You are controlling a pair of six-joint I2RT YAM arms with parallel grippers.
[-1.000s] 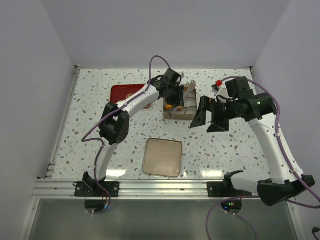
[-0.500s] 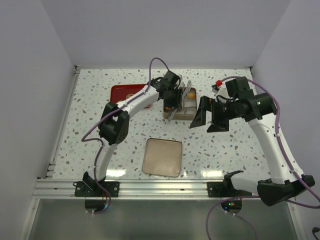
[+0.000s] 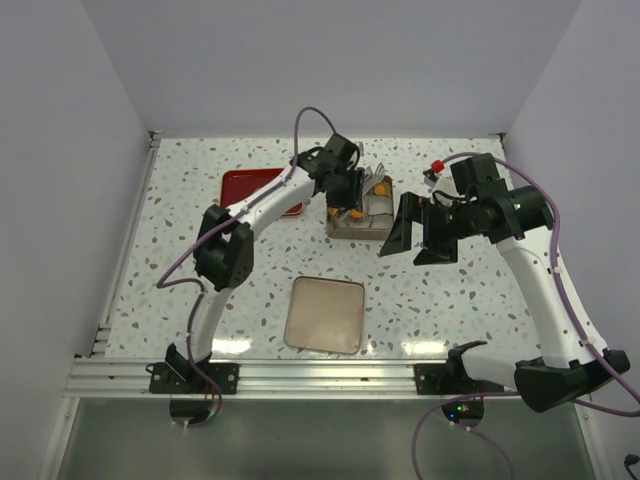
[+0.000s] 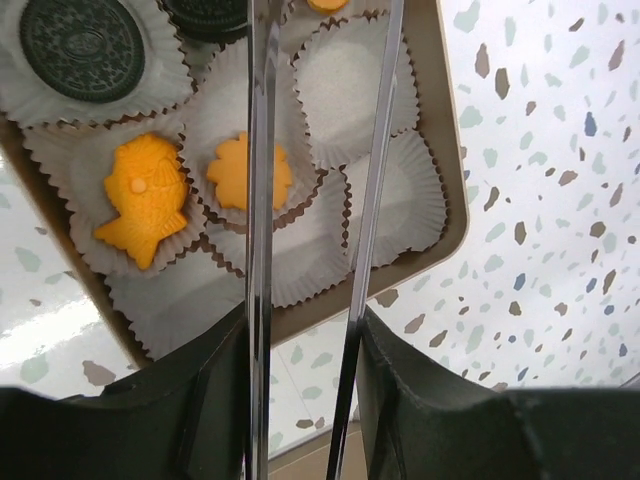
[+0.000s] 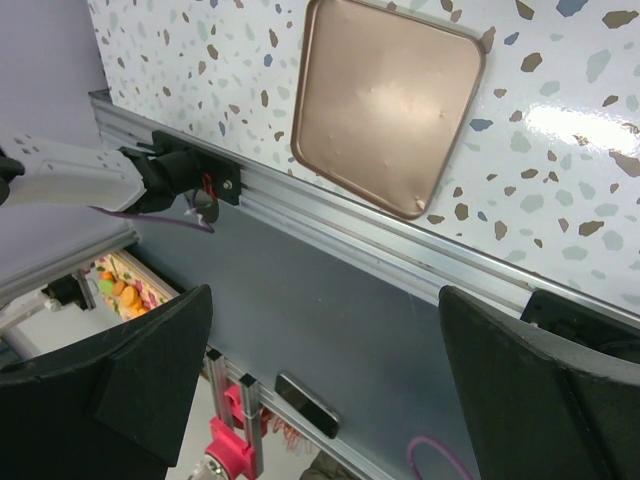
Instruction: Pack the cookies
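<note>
Over the tan rectangular box on the speckled white bench, my left tool is clenched on a pair of thin metal tongs. The tong blades stand apart with nothing between them. They reach across the box's near rim, and the gap between them lies above an empty white fluted paper cup.

The cookies sit inside the box, each in its own paper cup. A small orange flower-shaped cookie lies just under the left blade. An orange fish-shaped cookie is in the next cup, further towards the box's left wall. Two round black sandwich cookies sit in the cups at the box's far left corner. The nearer cups along the box's right wall hold nothing.

My right tool hangs above the bench to the right of the box, released, its black fingers spread wide and empty. A flat tan square lid lies apart from the box, towards the arm bases. A red tray lies left of the box.
</note>
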